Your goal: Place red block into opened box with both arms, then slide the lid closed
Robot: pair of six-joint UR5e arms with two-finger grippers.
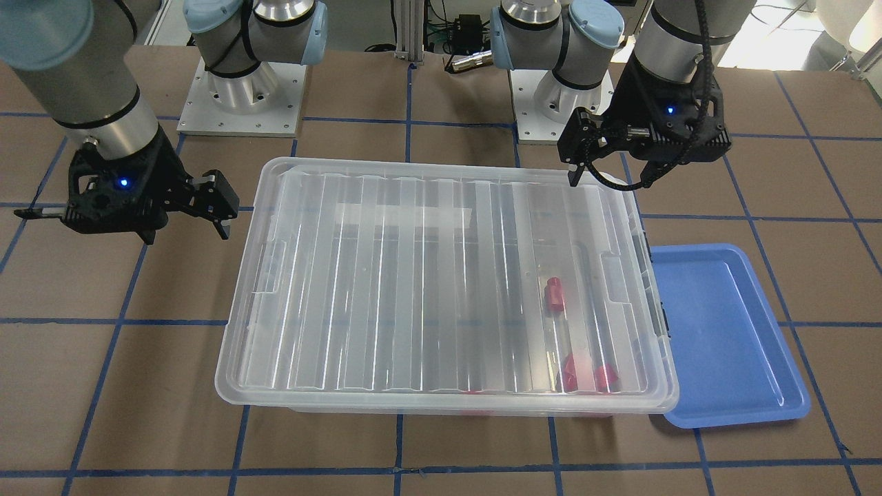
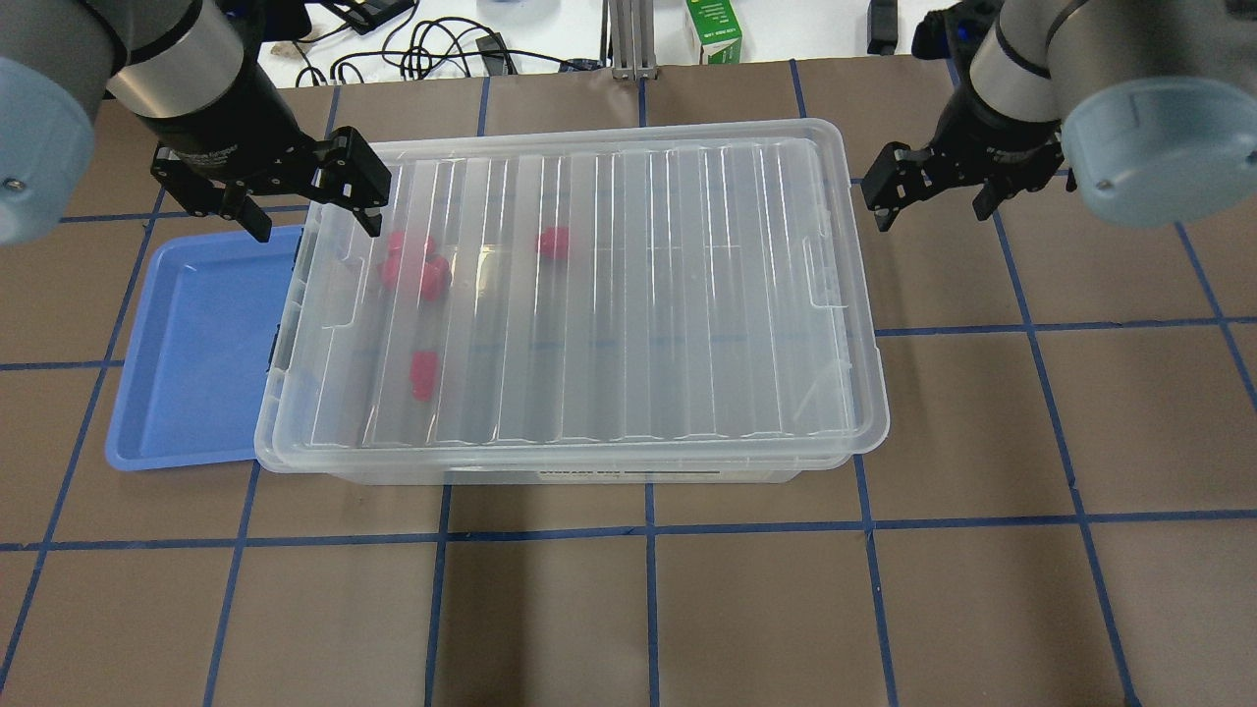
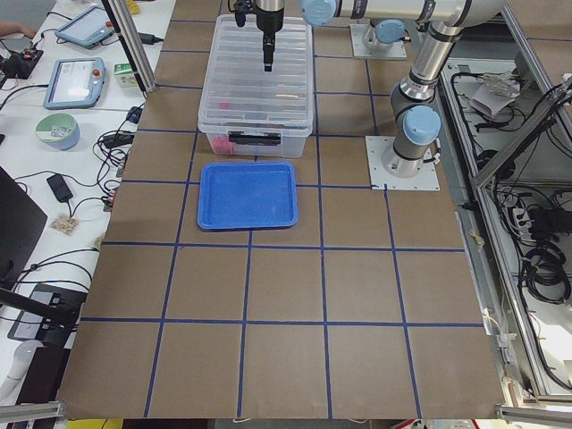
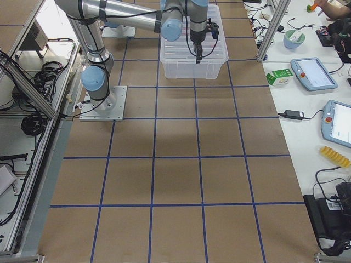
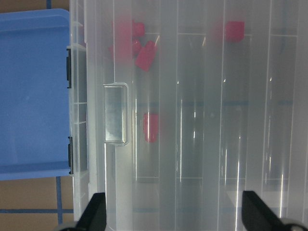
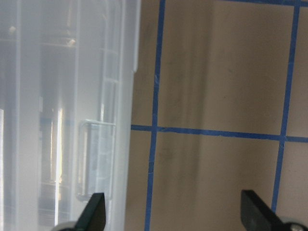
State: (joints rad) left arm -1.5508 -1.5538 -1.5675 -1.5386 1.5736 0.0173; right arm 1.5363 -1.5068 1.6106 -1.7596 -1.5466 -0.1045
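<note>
The clear ribbed lid [image 2: 638,295] lies across the top of the translucent box [image 2: 638,476] and covers its opening. Several red blocks [image 2: 555,242] show blurred through the lid, lying on the box floor near its left end [image 1: 553,293] [image 5: 150,126]. My left gripper [image 2: 316,224] hangs open over the box's far left corner, with nothing between its fingers [image 1: 610,180] [image 5: 173,216]. My right gripper [image 2: 930,211] is open and empty above the table just off the box's right end [image 1: 186,234] [image 6: 173,219], one finger over the lid's edge.
An empty shallow blue tray [image 2: 196,344] lies against the box's left end [image 1: 723,331]. Brown table with blue tape lines [image 2: 648,530] surrounds the box. Both arm bases [image 1: 241,103] stand on its near side. Cables and a green carton [image 2: 715,29] lie past the far edge.
</note>
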